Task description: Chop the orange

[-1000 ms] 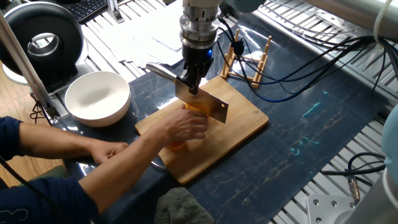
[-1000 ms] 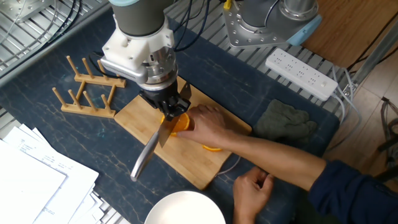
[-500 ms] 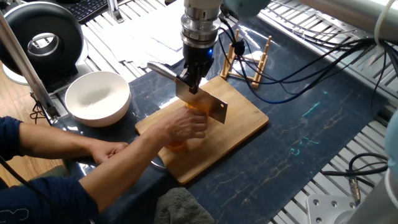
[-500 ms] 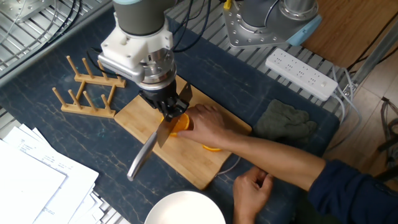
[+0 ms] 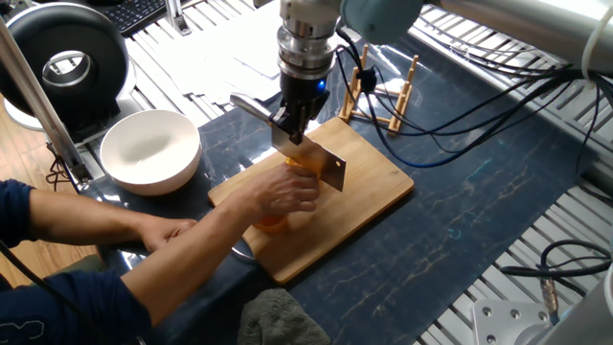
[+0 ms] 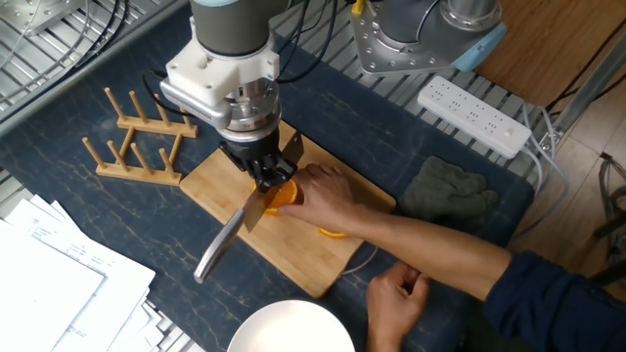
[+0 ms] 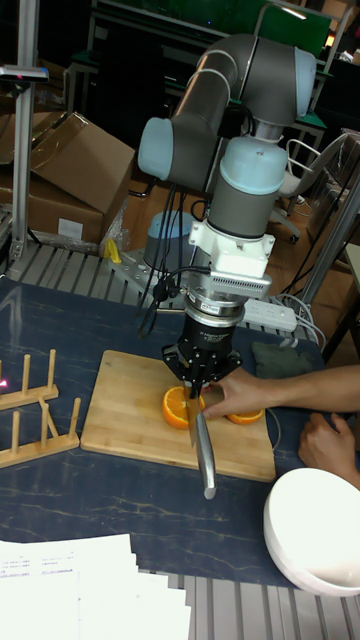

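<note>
On the counter (image 5: 479, 201), a wooden cutting board (image 5: 374, 182) sits with bare wood toward its far corner and near edge, while its middle is crowded by the tool, a knife and a person's hand. A wooden peg rack (image 6: 132, 147) stands just beside one end of the board, a white bowl (image 5: 148, 149) sits near its other side, and a grey cloth (image 6: 445, 196) lies close to the board's edge. Open dark counter spreads beyond the board's free side.

The arm comes straight down over the board, and its tool (image 7: 196, 385) is clamped on the knife (image 6: 240, 230), whose blade slants downward with the handle sticking out past the board's edge in the other fixed view. The blade rests against one orange half (image 7: 180, 406), cut face showing. A second orange half (image 7: 245, 415) lies just beside it on the board. One hand (image 6: 328, 196) of the person reaches across and covers part of the fruit, fingers right beside the blade; the other hand (image 6: 396, 293) rests on the counter near the bowl.

Counted: two orange pieces, one knife, one board, one bowl, one rack, one cloth.
</note>
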### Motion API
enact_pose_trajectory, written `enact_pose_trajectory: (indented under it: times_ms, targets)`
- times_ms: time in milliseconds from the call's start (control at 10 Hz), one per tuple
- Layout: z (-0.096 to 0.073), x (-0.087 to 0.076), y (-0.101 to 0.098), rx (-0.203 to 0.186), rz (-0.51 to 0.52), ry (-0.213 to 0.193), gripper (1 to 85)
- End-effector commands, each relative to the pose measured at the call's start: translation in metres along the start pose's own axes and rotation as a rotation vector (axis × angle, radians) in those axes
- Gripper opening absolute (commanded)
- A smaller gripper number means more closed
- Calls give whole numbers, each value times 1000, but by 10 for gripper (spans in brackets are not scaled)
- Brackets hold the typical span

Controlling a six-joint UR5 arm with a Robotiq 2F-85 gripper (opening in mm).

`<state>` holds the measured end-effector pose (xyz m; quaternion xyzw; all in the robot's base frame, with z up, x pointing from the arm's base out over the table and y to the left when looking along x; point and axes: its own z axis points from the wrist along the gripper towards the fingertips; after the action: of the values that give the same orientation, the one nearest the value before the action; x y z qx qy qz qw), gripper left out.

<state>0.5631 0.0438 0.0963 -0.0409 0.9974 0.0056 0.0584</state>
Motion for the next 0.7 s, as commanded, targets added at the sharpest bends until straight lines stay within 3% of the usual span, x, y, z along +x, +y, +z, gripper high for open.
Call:
enact_pose_trajectory:
  times_ms: [0,600]
  targets:
    - [0,-3,4,-14,21,-22,13]
    - [7,-7,0,-34,12,-53,13]
